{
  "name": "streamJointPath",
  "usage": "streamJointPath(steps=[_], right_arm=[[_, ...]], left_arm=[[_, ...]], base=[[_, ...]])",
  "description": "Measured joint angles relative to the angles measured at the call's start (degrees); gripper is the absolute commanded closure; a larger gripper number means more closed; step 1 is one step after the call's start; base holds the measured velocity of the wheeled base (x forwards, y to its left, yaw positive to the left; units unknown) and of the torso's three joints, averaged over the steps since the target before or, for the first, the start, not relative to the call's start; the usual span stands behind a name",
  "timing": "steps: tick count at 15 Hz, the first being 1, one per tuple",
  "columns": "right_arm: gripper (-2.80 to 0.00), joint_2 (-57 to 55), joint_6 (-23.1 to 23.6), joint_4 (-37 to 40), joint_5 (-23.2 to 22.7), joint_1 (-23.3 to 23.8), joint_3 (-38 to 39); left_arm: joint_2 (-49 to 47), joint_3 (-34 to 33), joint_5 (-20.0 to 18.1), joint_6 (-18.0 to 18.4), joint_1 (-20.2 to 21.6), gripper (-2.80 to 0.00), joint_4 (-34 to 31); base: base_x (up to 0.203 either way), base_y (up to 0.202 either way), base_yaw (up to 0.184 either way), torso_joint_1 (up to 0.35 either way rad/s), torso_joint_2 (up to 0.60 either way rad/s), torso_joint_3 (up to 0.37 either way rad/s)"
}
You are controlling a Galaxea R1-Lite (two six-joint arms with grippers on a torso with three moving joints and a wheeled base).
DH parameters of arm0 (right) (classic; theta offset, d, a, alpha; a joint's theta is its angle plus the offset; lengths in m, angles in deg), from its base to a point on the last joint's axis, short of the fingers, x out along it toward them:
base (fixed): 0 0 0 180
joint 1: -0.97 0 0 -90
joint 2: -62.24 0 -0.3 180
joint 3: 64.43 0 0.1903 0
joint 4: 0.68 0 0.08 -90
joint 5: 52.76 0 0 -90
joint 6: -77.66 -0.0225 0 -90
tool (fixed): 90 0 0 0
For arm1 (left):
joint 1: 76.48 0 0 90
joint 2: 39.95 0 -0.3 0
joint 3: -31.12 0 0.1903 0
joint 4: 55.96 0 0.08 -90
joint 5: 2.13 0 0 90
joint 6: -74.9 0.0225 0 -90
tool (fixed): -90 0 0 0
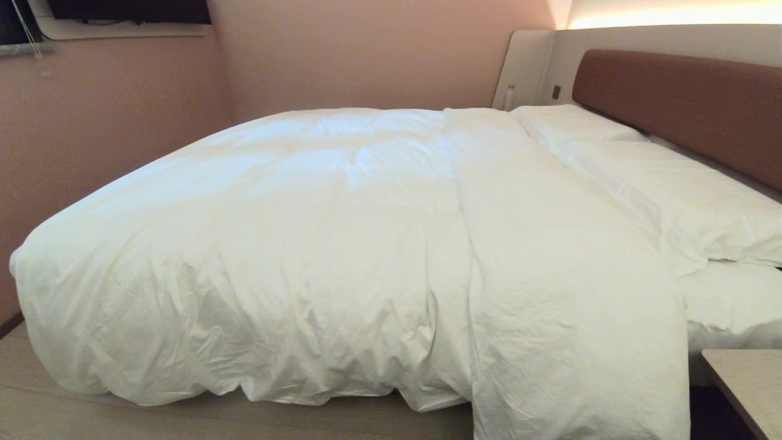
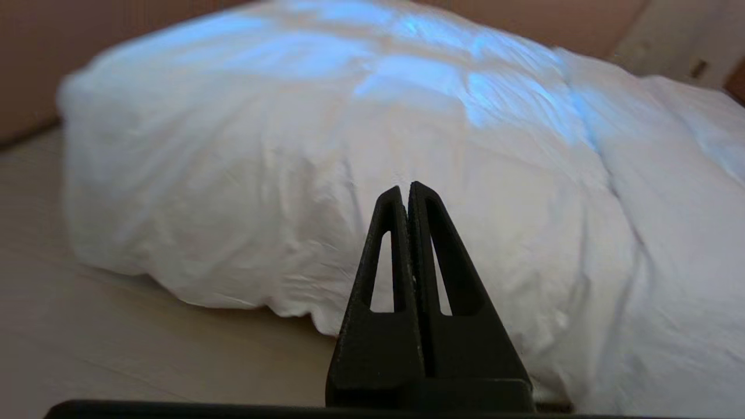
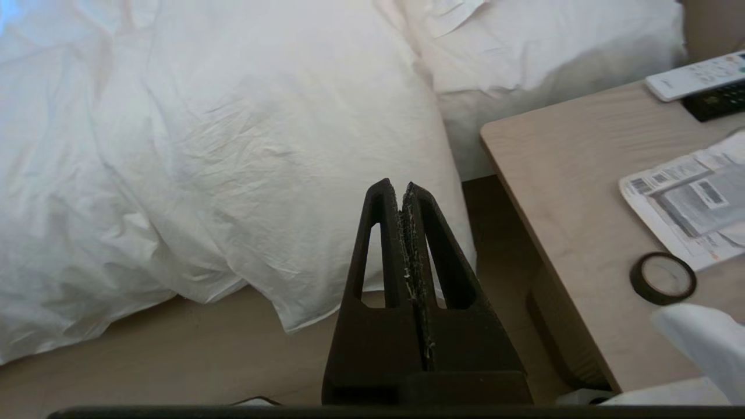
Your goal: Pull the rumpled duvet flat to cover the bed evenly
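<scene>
The wide low bed with its brown padded headboard fills most of the room in front of me, and over nearly all of it lies the big, puffy white duvet, draped across the mattress and spilling over the near side almost to the pale wooden floor. It looks largely spread already, though a long crosswise fold runs from the far side to the near side and the flap nearer the headboard hangs lower than the rest, so I would judge the job close to done but not quite even. Two flat white pillows lie against the headboard, uncovered, and the corner of a light wooden bedside table stands just beside the hanging flap, carrying a white remote control, a printed paper sheet and a dark roll of tape. Neither arm reaches into the head view. The left gripper hovers off the bed's side with its jaws pressed together on nothing, clear of the cloth; the right gripper does the same near the low flap, jaws closed and empty. To finish well, I would open the jaws, pinch the hanging hem at two well-separated places and draw it level, gently, keeping clear of the table.
</scene>
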Motion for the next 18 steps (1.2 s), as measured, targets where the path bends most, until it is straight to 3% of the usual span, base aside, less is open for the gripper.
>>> streamJointPath(steps=[2,8,10,15,18], right_arm=[[0.0,1.53,0.01,1.01,0.05,0.35,0.0],[0.0,5.71,-0.09,2.44,0.93,0.55,0.22],[0.0,6.13,-0.47,2.41,1.05,0.55,0.38],[0.0,6.44,-1.21,2.04,1.04,0.55,0.16],[0.0,6.46,-1.8,1.5,1.01,0.57,-0.04]], left_arm=[[2.52,-0.17,-0.83,2.16,3.4,0.0,0.07],[7.01,-1.67,-3.55,1.14,14.28,0.0,0.18],[9.21,-5.16,-4.78,1.48,15.05,0.0,0.6],[17.94,-24.87,-14.42,12.56,14.68,0.0,11.17],[20.24,-37.62,-16.9,15.38,14.57,0.0,19.66]], base=[[0.0,0.0,0.0,0.0,0.0,0.0],[0.0,0.0,0.0,0.0,0.0,0.0],[0.0,0.0,0.0,0.0,0.0,0.0],[0.0,0.0,0.0,0.0,0.0,0.0],[0.0,0.0,0.0,0.0,0.0,0.0]])
